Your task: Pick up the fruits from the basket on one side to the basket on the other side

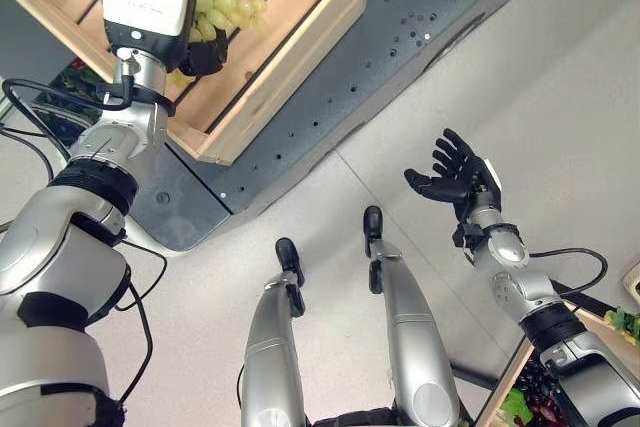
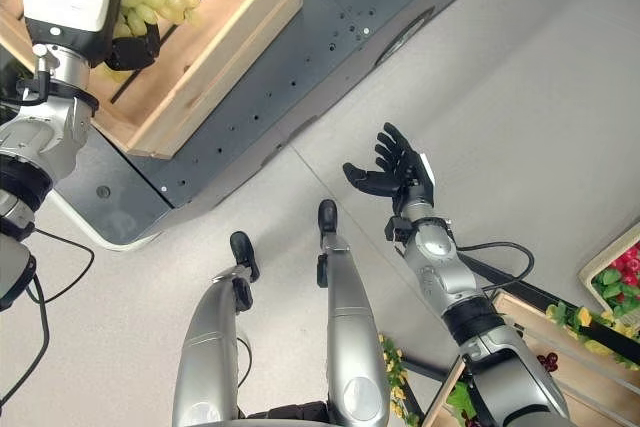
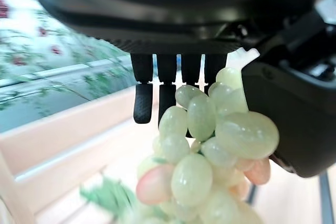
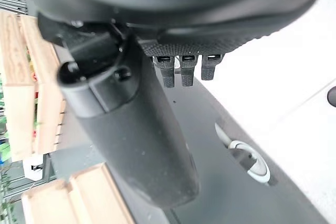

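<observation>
Left wrist view shows the left robot hand (image 3: 294, 103) pinching a pale green grape bunch (image 3: 210, 156) over the light slatted wooden crate (image 1: 300, 57), right robot hand (image 1: 462, 179) open and empty; loose grip risks grapes dropping outside.

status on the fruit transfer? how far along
Mid-transfer. In hand: the left hand grips a bunch of green grapes over the wooden crate, not yet released. The right hand hangs open over the floor. Left: let the grapes go; more fruit shows in the crates by the right arm.
</observation>
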Available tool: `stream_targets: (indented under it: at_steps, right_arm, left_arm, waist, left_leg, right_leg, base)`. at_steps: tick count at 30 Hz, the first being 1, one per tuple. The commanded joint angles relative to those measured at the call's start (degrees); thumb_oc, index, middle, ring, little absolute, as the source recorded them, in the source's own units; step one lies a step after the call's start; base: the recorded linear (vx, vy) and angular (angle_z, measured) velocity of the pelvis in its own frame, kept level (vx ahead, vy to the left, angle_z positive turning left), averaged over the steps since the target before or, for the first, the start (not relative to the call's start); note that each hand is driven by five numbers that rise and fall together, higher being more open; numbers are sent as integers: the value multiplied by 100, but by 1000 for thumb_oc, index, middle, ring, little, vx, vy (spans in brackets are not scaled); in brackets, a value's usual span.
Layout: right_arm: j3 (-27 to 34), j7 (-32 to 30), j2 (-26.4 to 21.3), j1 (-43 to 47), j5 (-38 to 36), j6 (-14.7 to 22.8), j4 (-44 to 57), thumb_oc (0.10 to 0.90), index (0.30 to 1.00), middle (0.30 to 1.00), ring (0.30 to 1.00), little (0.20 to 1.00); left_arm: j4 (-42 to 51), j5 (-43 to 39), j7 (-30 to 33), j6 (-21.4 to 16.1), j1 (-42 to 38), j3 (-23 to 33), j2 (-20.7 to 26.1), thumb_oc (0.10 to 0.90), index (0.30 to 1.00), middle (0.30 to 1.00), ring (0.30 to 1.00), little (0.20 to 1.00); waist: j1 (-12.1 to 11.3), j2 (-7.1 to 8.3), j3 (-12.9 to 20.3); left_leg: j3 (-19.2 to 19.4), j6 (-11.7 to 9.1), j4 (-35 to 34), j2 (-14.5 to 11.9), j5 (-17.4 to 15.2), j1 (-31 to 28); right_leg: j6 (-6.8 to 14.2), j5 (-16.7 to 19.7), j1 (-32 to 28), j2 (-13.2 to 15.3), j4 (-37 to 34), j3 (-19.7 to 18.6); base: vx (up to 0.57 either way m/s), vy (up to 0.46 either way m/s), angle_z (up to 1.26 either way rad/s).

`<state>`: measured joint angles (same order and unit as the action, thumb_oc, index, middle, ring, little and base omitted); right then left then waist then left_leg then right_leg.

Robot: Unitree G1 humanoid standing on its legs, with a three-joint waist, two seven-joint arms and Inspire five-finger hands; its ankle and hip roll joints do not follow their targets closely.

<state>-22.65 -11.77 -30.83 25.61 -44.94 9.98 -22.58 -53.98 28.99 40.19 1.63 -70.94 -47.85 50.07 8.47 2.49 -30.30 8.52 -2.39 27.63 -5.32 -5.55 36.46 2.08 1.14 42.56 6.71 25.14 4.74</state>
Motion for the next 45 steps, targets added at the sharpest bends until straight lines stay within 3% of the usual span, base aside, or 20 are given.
stream_targets:
  at_steps: [1,7,11,21,27,34,39,45]
  right_arm:
    - [432,211,101,-132,513,416,725,800,900,900,900,900]
    - [488,398,269,-384,731,318,825,800,900,900,900,900]
    - [514,526,321,-552,823,301,847,800,900,900,900,900]
    - [438,938,355,-1093,1072,371,1062,800,900,900,900,900]
    - [375,1565,319,-1376,1094,525,1228,800,900,900,900,900]
    - [272,2097,350,-1274,1054,776,1682,800,900,900,900,900]
    - [197,2409,411,-1094,926,562,1996,800,900,900,900,900]
    - [126,2189,573,-812,895,333,2188,800,900,900,900,900]
  left_arm:
    - [590,-665,1256,-403,-54,1205,247,400,300,300,300,300]
    - [1210,-1309,1664,-1142,747,2345,42,400,300,300,300,300]
    - [1439,-1623,1712,-1479,1066,2762,-58,400,300,300,300,300]
    - [1955,-2600,1347,-2216,1857,3444,-259,400,300,300,300,300]
    - [2291,-3144,734,-2568,2296,3663,-449,400,300,300,300,300]
    - [2704,-4504,-989,-2765,2891,3713,-914,400,300,300,300,300]
    - [2944,-4714,-1765,-2705,3274,3619,-1192,400,300,300,300,300]
    - [3128,-4874,-2465,-2580,3536,3449,-1409,400,300,300,300,300]
  waist:
    - [-103,-27,50]
    - [-170,-51,50]
    - [-185,-82,81]
    - [-163,-267,786]
    - [-186,-377,1201]
    - [-328,-419,1643]
    - [-461,-423,1964]
    - [-622,-425,2223]
  left_leg:
    - [164,183,-251,284,-110,-475]
    - [129,173,-500,320,-116,-1201]
    - [117,157,-737,349,-92,-1673]
    - [60,98,-1535,442,25,-2692]
    - [-14,51,-2082,441,105,-3262]
    - [-148,33,-2438,415,148,-3743]
    - [-236,27,-2692,399,201,-4034]
    - [-361,5,-3071,395,325,-4305]
  right_leg:
    - [7,-634,-874,-33,-123,274]
    - [29,-670,-1551,18,-302,244]
    - [48,-667,-2007,49,-506,241]
    - [52,-653,-3068,109,-1253,280]
    - [61,-603,-3728,64,-1796,324]
    - [115,-521,-4290,57,-2159,422]
    - [157,-420,-4632,49,-2434,476]
    - [204,-266,-4965,15,-2819,576]
  base:
    - [47,-26,8]
    - [48,-24,0]
    - [60,-27,0]
    - [86,-23,2]
    - [110,-46,2]
    - [71,-85,8]
    - [65,-66,8]
    - [61,-74,12]
